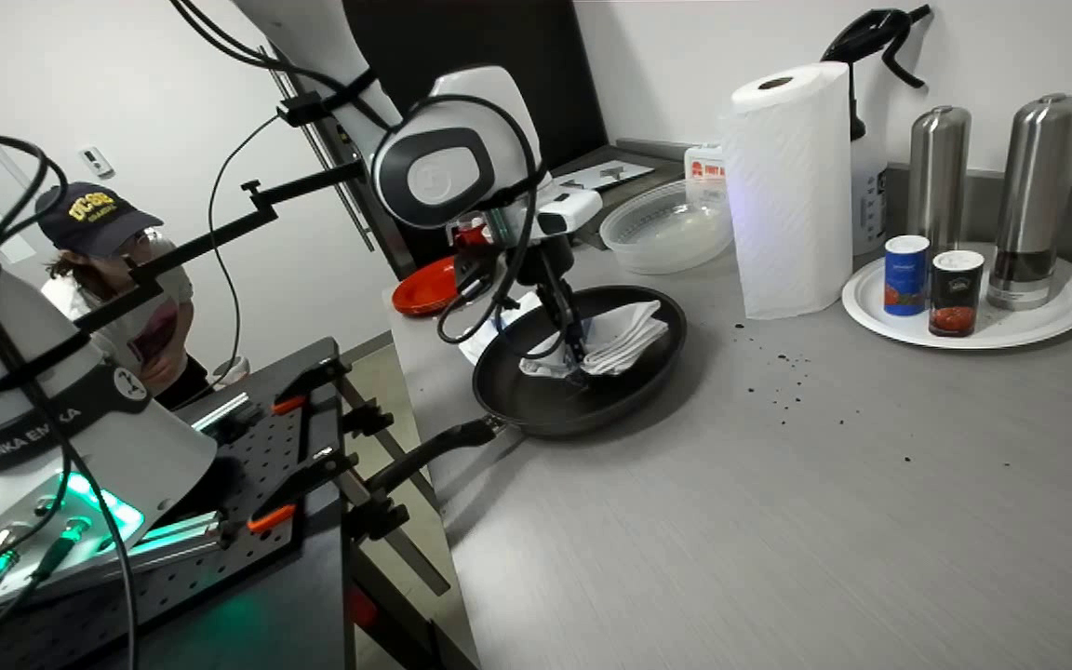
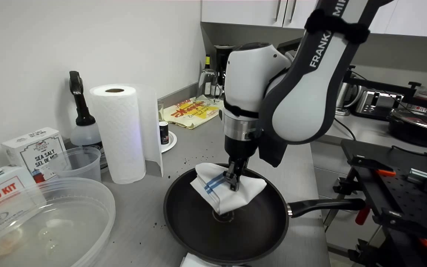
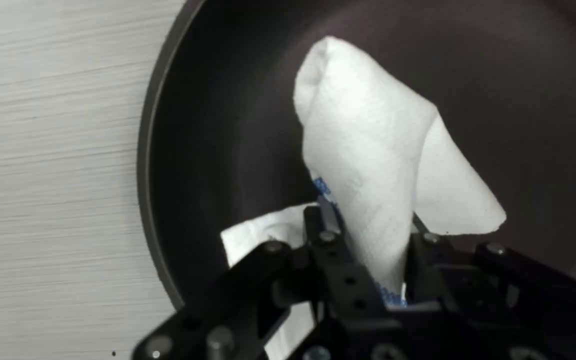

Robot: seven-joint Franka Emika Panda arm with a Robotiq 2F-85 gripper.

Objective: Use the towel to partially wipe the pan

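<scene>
Grey counter (image 1: pixel 778 540) across an exterior view, and at its left edge sits the black pan (image 1: pixel 536 400), handle (image 1: pixel 434 453) jutting near left over the side! The towel (image 2: pixel 222 196), white with blue stripes, is in the pan, and the gripper (image 3: pixel 374 230) has it, fingers (image 3: pixel 335 255) narrowly parted, fabric pinched between! Right of the pan, black specks (image 1: pixel 783 357) dot the counter.
</scene>
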